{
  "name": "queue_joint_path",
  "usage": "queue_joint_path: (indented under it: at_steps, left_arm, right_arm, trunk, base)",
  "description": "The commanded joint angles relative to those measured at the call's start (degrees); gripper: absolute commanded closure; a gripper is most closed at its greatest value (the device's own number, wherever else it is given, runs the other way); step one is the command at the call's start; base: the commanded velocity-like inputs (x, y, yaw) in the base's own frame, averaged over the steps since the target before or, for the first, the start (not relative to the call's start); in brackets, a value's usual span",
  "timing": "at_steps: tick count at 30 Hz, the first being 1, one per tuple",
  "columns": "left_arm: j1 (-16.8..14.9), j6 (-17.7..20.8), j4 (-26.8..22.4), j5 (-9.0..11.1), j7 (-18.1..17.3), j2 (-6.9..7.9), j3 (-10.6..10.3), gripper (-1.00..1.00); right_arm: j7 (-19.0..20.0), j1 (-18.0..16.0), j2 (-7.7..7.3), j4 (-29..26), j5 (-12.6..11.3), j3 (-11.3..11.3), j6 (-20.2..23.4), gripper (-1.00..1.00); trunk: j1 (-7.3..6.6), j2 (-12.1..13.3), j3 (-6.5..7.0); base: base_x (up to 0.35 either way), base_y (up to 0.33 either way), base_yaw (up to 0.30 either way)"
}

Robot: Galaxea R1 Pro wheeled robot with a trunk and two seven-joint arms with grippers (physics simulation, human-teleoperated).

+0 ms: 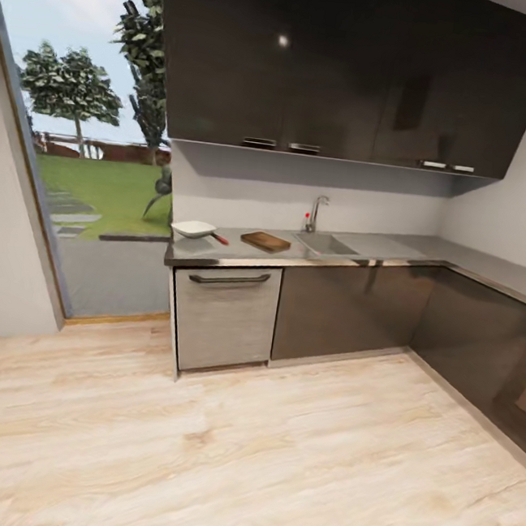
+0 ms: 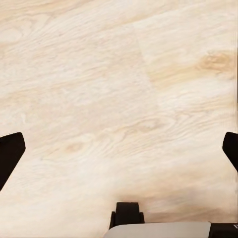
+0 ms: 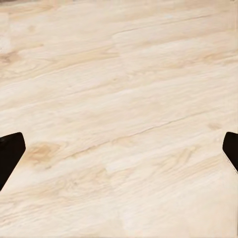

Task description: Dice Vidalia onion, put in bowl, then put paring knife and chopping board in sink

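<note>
Across the room in the head view runs the grey countertop (image 1: 395, 249) over dark cabinets. On it lie the brown chopping board (image 1: 265, 241) and, to its left, the white bowl (image 1: 192, 229) with the red-handled paring knife (image 1: 219, 239) beside it. The sink (image 1: 325, 244) is set right of the board, with its chrome tap (image 1: 315, 212) behind. The onion is hidden inside the basin. My left gripper (image 2: 119, 151) hangs open over the wooden floor, its dark fingertips (image 2: 10, 153) wide apart. My right gripper (image 3: 119, 151) is likewise open above the floor, with dark fingertips (image 3: 10, 151) at the frame's sides.
Pale wood floor (image 1: 234, 448) stretches between me and the cabinets. A steel-fronted dishwasher (image 1: 224, 316) sits under the bowl. Dark wall cupboards (image 1: 358, 70) hang above. A glass opening (image 1: 96, 154) to a garden is at left. The counter turns a corner along the right wall (image 1: 506, 278).
</note>
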Motion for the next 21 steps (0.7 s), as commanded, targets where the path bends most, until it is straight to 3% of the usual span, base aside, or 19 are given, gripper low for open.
queue_joint_path:
  at_steps: [1,21]
  left_arm:
    - [0.0,-0.1,0.0,0.0,0.0,-0.01,0.0,-1.0]
    - [0.0,-0.1,0.0,0.0,0.0,0.01,0.0,-1.0]
  right_arm:
    - [-0.1,0.0,-0.01,0.0,0.0,0.0,-0.2,-1.0]
    - [-0.1,0.0,-0.01,0.0,0.0,0.0,-0.2,-1.0]
  trunk:
    - [0.01,0.0,-0.06]
    - [0.01,0.0,-0.06]
  base:
    - [0.111,-0.319,0.247]
    - [0.111,-0.319,0.248]
